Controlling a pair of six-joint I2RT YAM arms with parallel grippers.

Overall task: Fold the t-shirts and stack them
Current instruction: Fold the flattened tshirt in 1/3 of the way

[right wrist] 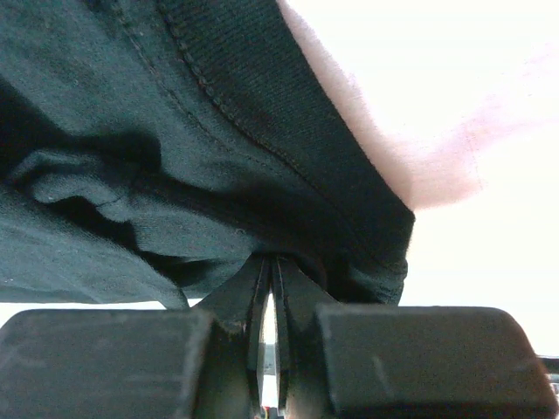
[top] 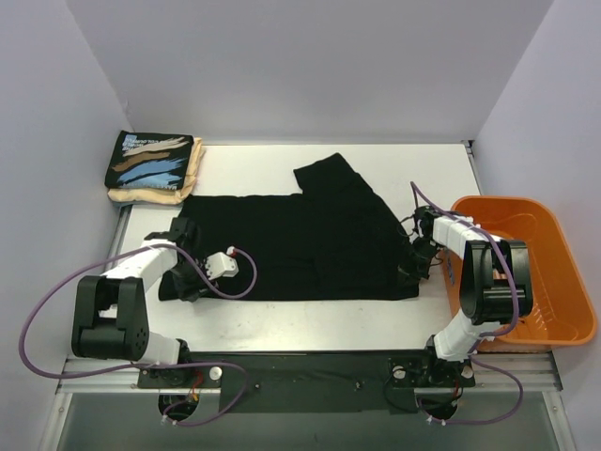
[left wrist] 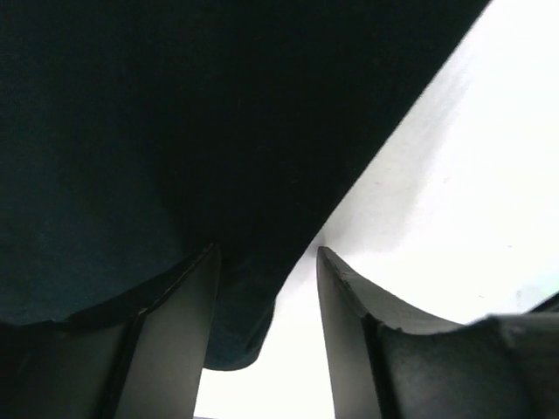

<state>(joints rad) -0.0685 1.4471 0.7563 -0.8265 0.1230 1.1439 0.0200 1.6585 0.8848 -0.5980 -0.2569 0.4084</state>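
Note:
A plain black t-shirt [top: 300, 244] lies spread across the table's middle, one sleeve pointing to the far side. My left gripper [top: 184, 246] is at its left edge, open, with a black cloth corner [left wrist: 236, 332] lying between the fingers [left wrist: 349, 332]. My right gripper [top: 420, 252] is at the shirt's right edge, shut on the black cloth [right wrist: 218, 175]. The printed black shirt [top: 150, 160] lies folded on the folded cream shirt [top: 192, 174] at the far left.
An orange plastic basket [top: 554, 272] stands at the right edge beside the right arm. Purple cables loop around both arms. Grey walls close the table on three sides.

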